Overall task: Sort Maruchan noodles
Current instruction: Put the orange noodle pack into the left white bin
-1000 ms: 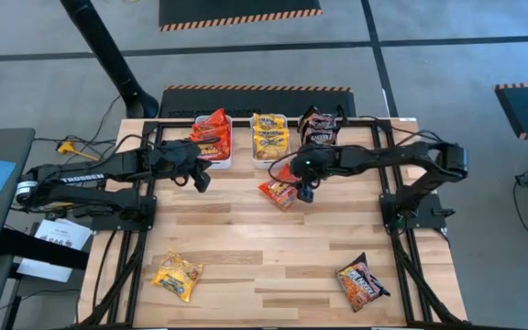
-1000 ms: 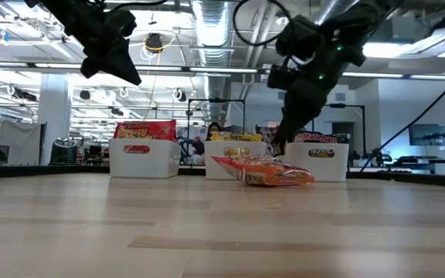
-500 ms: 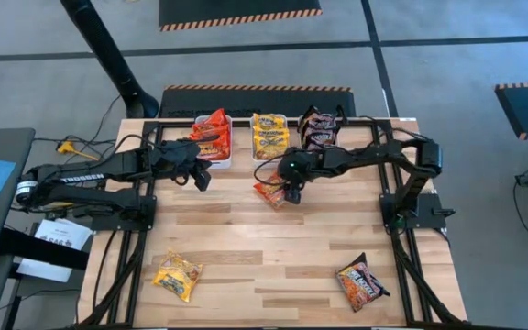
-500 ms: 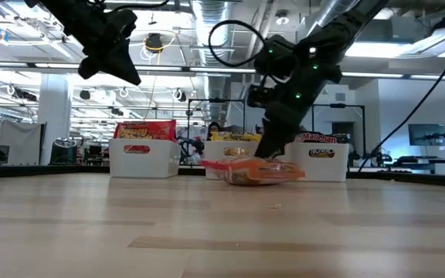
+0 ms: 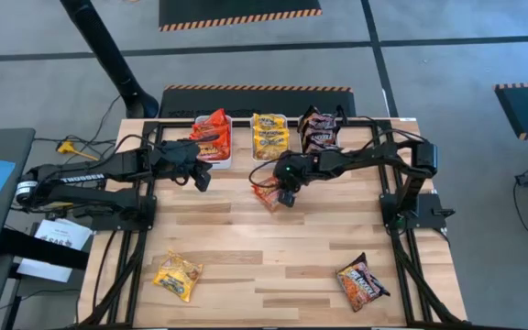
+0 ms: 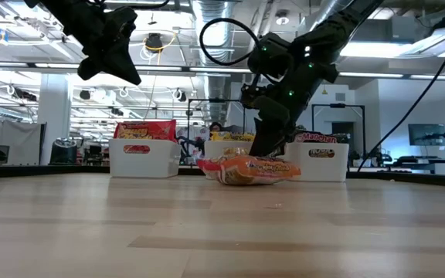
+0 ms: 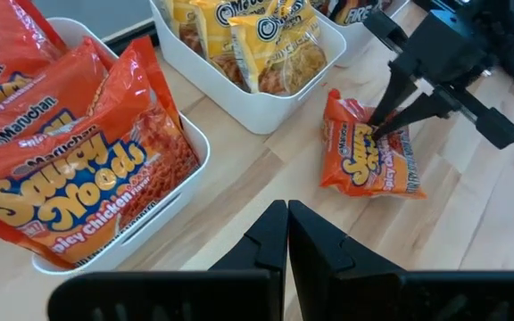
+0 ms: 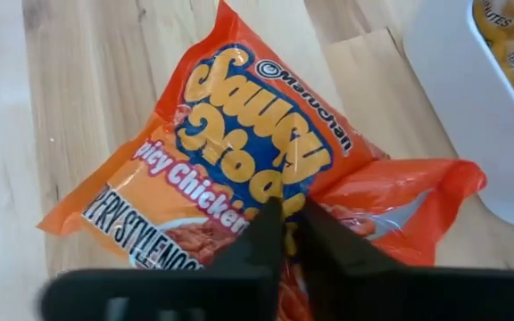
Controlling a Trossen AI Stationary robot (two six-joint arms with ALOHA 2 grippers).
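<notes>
A red Maruchan packet [image 5: 266,192] lies flat on the table in front of the middle tub; it also shows in the low view [image 6: 249,170] and the left wrist view [image 7: 368,152]. My right gripper [image 5: 282,194] stands over it, fingers shut on its top face. My left gripper [image 5: 200,180] is shut and empty, hanging in the air [image 6: 130,76] in front of the left tub. A yellow packet [image 5: 177,275] lies flat near the front left. A dark packet [image 5: 360,282] lies flat near the front right. My right gripper pinches a crease of film on the packet's printed top face, near its middle [image 8: 239,183]. The fingertips [image 7: 380,132] come from above, slanting down from the table's right. The packet's underside stays on the table, and its end beside the fingers is crumpled up [image 8: 400,192].
Three white tubs stand in a row at the far edge: the left [image 5: 229,158] holds red packets, the middle [image 5: 270,163] yellow ones, the right [image 5: 319,131] dark ones. The middle of the table is bare wood. Black frame rails run along both sides.
My right gripper has gone toward the table's left edge and come down onto the red packet. The packet has slid a short way toward the table's left along the wood and stays flat.
</notes>
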